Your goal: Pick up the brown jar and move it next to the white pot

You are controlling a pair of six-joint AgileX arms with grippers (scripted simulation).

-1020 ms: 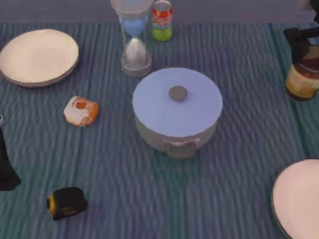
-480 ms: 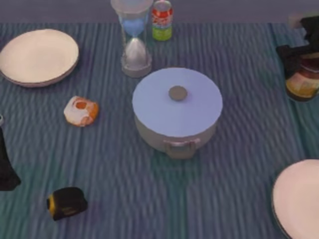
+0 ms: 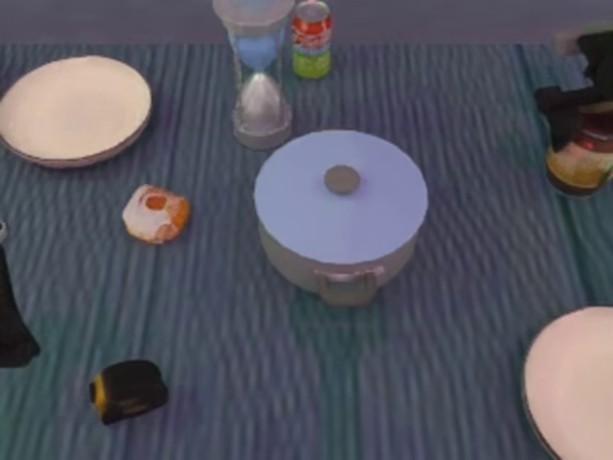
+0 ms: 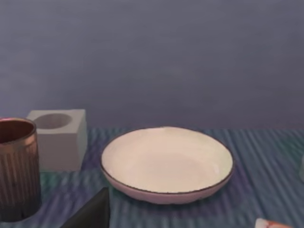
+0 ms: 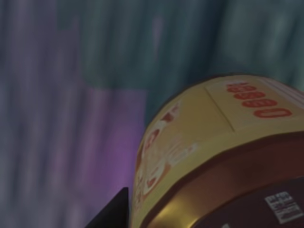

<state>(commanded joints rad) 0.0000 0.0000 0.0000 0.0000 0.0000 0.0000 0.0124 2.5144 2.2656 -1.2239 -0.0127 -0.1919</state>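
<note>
2 arms are on my screens. my right gripper [image 3: 584, 105] is at the table's right edge toward the far corner, on top of the brown jar [image 3: 578, 165]. its dark body covers the lid, and in the right wrist view the jar [image 5: 223, 156] fills the picture with its yellow-tan label up close, so i read the fingers as clamped on the jar, though the contact itself is hidden. i cannot tell if the jar touches the table.

the white pot [image 3: 340, 216] sits near the table's middle, lid on, well apart from the jar. my left gripper [image 3: 11, 331] is parked at the left edge; i cannot tell its fingers. an hourglass [image 3: 259, 77] and a red-and-green can [image 3: 312, 38] stand at the far edge, a white plate [image 3: 72, 107] at the far left corner, another plate [image 3: 573, 383] at the near right corner.
</note>
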